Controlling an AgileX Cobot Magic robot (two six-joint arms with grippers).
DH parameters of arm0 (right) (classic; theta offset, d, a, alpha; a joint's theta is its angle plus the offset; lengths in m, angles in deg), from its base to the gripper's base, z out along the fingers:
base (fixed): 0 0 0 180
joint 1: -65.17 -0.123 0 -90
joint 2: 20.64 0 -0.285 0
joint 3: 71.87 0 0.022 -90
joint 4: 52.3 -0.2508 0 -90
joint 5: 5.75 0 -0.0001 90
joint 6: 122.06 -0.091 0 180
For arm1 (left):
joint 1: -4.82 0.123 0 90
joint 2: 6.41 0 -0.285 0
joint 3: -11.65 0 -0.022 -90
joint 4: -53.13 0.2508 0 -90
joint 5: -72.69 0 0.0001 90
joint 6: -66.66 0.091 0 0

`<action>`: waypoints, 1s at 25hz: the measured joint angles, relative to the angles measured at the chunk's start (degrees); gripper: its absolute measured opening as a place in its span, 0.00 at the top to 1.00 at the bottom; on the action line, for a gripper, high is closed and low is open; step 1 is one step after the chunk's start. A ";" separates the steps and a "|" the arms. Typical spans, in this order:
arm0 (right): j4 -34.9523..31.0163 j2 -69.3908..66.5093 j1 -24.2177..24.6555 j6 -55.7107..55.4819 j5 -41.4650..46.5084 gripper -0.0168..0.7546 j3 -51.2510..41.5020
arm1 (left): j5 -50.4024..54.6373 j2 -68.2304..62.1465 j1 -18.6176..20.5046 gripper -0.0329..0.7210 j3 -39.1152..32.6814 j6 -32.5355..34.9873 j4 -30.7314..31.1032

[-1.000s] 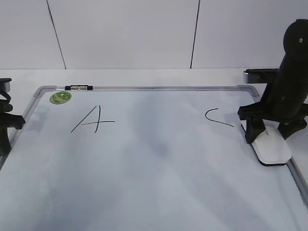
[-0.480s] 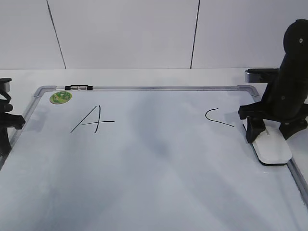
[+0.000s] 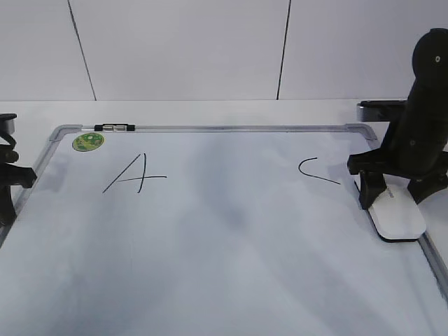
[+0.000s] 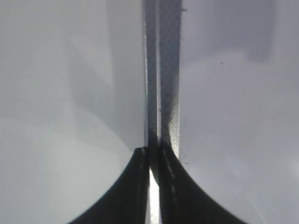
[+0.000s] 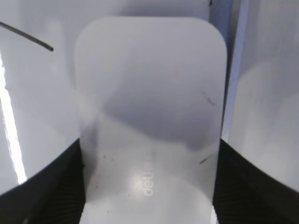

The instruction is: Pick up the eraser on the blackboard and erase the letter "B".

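The white eraser lies flat on the blackboard by its right frame. My right gripper stands over it, one finger against each long side. In the right wrist view the eraser fills the gap between the two black fingers, and the gripper is shut on it. No letter "B" shows; only faint grey smears lie between the "A" and the "C". My left gripper is shut and empty over the board's left frame.
A round green sticker and a small black-and-white marker sit at the board's far left corner. The board's grey frame runs just right of the eraser. A white wall stands behind the table.
My right gripper and the eraser have not moved. The left arm has not moved.
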 joint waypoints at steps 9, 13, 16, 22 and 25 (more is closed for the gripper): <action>0.00 0.00 0.00 -0.05 0.32 0.25 0.00 | 0.00 0.00 0.00 0.92 0.00 0.00 -0.12; 0.00 0.00 0.00 -0.05 0.32 0.25 0.00 | 0.00 0.00 0.00 0.92 0.00 0.00 -0.12; 0.00 0.00 0.00 -0.05 0.32 0.25 0.00 | 0.00 0.00 0.00 0.92 0.00 0.00 -0.12; 0.00 0.00 0.00 -0.15 1.30 0.17 0.00 | 0.00 0.00 0.00 0.92 0.00 0.00 -0.23; 0.00 0.00 0.00 -0.15 2.48 0.12 0.00 | 0.00 0.00 0.00 0.92 0.00 0.00 -0.23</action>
